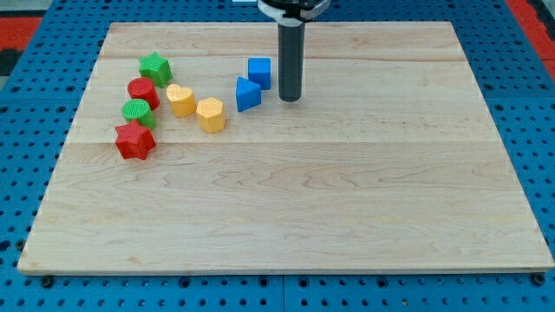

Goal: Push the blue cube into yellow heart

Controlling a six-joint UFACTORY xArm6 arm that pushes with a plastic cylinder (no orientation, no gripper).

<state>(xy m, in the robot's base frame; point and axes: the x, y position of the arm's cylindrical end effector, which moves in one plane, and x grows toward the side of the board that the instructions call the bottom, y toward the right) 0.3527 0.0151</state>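
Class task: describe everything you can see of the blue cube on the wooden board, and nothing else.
The blue cube is a small, solid-looking block of plain matte blue, sitting flat on the wooden board near the view's top, slightly left of centre. Its top face and lighter front face show. My tip stands just to its right, close, though contact cannot be confirmed. A blue triangular block lies just below it, very near. The yellow heart sits further left.

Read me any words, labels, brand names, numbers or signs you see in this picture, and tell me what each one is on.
None: no readable text shows in the camera view.
The wooden board, the blue cube, the yellow heart, the other coloured blocks and my tip all carry no lettering.
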